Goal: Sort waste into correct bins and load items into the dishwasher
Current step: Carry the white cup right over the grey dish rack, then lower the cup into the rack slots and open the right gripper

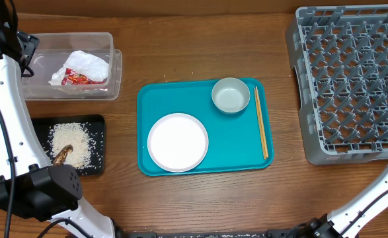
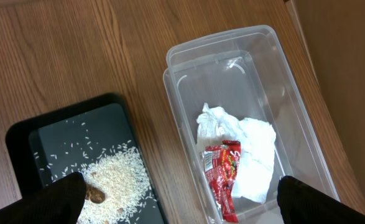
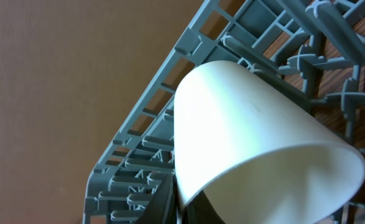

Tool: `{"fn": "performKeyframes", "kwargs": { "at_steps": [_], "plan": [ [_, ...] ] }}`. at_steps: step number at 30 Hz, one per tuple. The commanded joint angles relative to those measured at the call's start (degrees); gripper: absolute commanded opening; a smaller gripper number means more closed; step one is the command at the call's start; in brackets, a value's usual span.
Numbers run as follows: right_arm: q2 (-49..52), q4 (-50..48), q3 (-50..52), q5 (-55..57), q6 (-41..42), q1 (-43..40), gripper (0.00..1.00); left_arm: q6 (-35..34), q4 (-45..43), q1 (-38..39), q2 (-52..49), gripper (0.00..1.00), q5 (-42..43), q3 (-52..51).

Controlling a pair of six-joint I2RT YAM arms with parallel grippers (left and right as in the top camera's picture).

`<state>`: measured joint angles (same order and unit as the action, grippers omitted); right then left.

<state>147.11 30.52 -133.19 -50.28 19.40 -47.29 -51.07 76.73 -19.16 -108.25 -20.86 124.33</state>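
Note:
My right gripper (image 3: 201, 208) is shut on the rim of a white cup (image 3: 244, 130), which it holds tilted over the grey dishwasher rack (image 3: 145, 155); the cup does not show in the overhead view. The dishwasher rack (image 1: 352, 79) stands at the right. On the teal tray (image 1: 233, 142) lie a white plate (image 1: 178, 141), a pale saucer-bowl (image 1: 231, 95) and chopsticks (image 1: 262, 122). The clear tub (image 2: 188, 81) holds a napkin (image 2: 250, 149) and a red wrapper (image 2: 222, 177). Rice (image 2: 117, 177) and a brown scrap (image 2: 95, 195) lie in the black tray (image 2: 20, 134). My left gripper (image 2: 185, 205) hangs open above these two bins, holding nothing.
The clear tub (image 1: 68, 66) and black tray (image 1: 94, 142) sit at the table's left, close beside the left arm (image 1: 8, 132). The right arm (image 1: 379, 192) comes in from the bottom right corner. Bare wood lies between the teal tray and the rack.

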Motion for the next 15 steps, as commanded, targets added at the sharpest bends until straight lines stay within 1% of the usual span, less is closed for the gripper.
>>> {"fn": "performKeyframes", "kwargs": {
  "at_steps": [1,5,10,15],
  "plan": [
    [2.5,2.0,1.6,8.6,-1.4,-3.1,0.05,0.0,-0.1,0.2,-0.2,1.0,-1.1,0.2],
    [2.5,2.0,1.6,8.7,-1.4,-4.0,0.1,0.0,-0.1,0.2,-0.2,1.0,-1.1,0.2],
    [2.5,2.6,0.9,9.3,-1.5,-5.1,0.13,0.0,-0.1,0.2,-0.2,1.0,-1.1,0.2],
    [2.2,5.4,-1.5,9.3,-1.5,-6.8,0.13,0.0,-0.1,0.2,-0.2,1.0,-1.1,0.2]
  ]
}}
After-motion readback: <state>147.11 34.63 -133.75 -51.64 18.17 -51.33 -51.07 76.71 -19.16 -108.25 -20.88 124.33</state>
